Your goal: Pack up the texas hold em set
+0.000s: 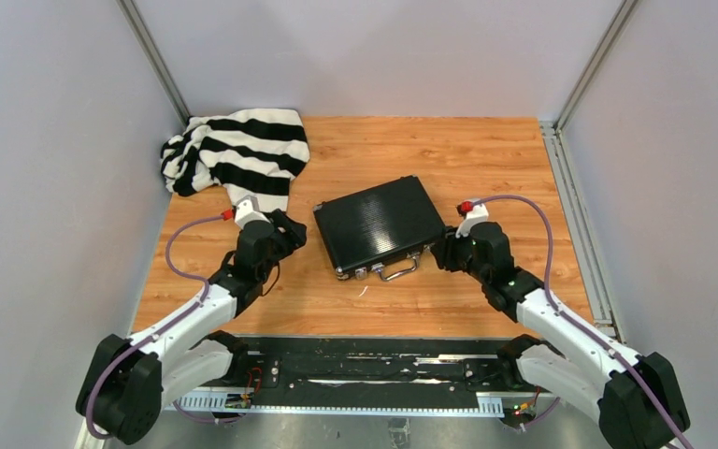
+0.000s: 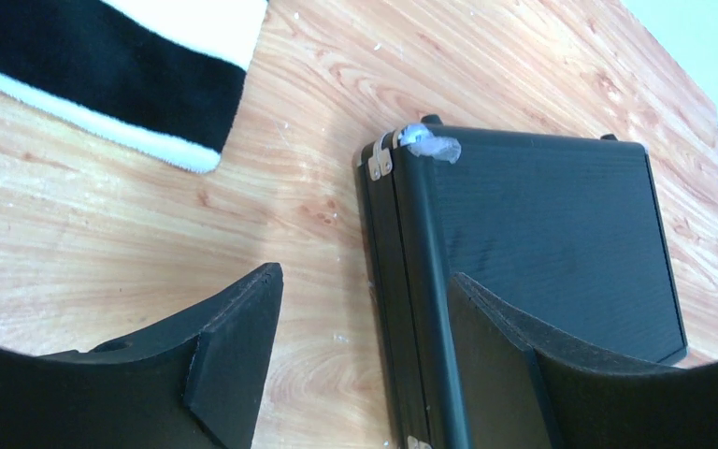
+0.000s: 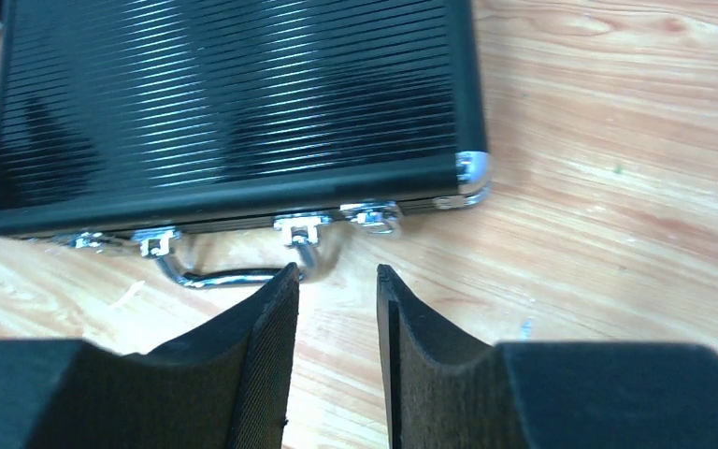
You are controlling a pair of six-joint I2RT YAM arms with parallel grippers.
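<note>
The texas hold em set's black ribbed case [image 1: 380, 224] lies closed and flat in the middle of the table, its metal handle [image 1: 398, 271] and latches facing the near edge. Chips, cards and discs are hidden. My left gripper [image 1: 292, 234] is open at the case's left side. In the left wrist view the left gripper [image 2: 365, 323] is short of the side wall of the case [image 2: 542, 224]. My right gripper [image 1: 441, 251] sits at the case's right front corner. In the right wrist view the right gripper [image 3: 337, 281] is open by a narrow gap and empty, just in front of the handle [image 3: 220, 278] and the case [image 3: 234, 103].
A black-and-white striped cloth [image 1: 238, 154] lies bunched at the back left of the wooden table [image 1: 486, 159]; it also shows in the left wrist view [image 2: 103, 65]. Grey walls enclose the table on three sides. A metal rail [image 1: 575, 215] runs along the right edge.
</note>
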